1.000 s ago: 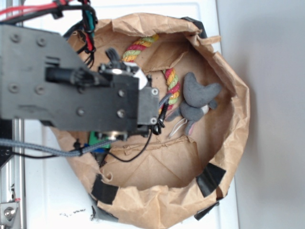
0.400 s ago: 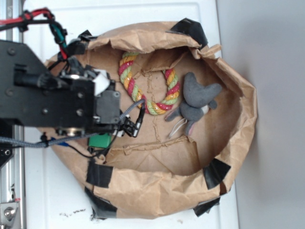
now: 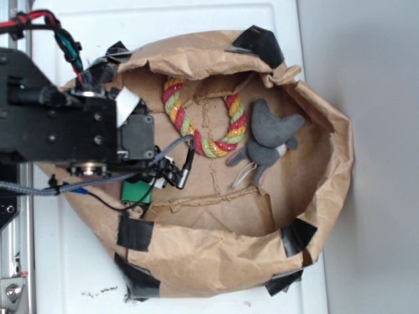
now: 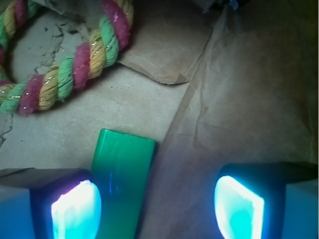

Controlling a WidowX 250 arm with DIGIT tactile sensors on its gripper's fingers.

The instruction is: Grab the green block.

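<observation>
End effector [image 4: 157,209] is spread wide, w/ nothing gripped: in the wrist view its two glowing pads sit at the bottom of the frame, one at lower left [image 4: 76,211] and one at lower right, well apart, w/ bare brown paper showing in most of the gap. The green block [image 4: 122,184] lies flat on the paper at bottom centre-left, its long side running up-frame, its lower part just beside the lower-left pad; can't tell if they touch. In the exterior view the block [image 3: 137,191] shows only as a small green patch at left-centre, mostly hidden under the black arm [image 3: 65,131], close to the left wall of the paper bag [image 3: 216,255]. End effector itself isn't clearly visible there, hidden under the arm body. Upper left of the wrist view holds the rope ring [image 4: 70,69], red/yellow/green twisted, lying flat and apart from the block. In the exterior view the ring [image 3: 204,124] sits at upper centre of the bag floor, and the grey plush toy [image 3: 268,140] lies just right of it, touching or nearly touching its right edge. The bag is rolled down into a wide open tub, patched w/ black tape [image 3: 134,233] at several spots on the rim, and rests on a white counter [image 3: 72,268]. Red and black cables [image 3: 39,19] run along the arm at upper left.
</observation>
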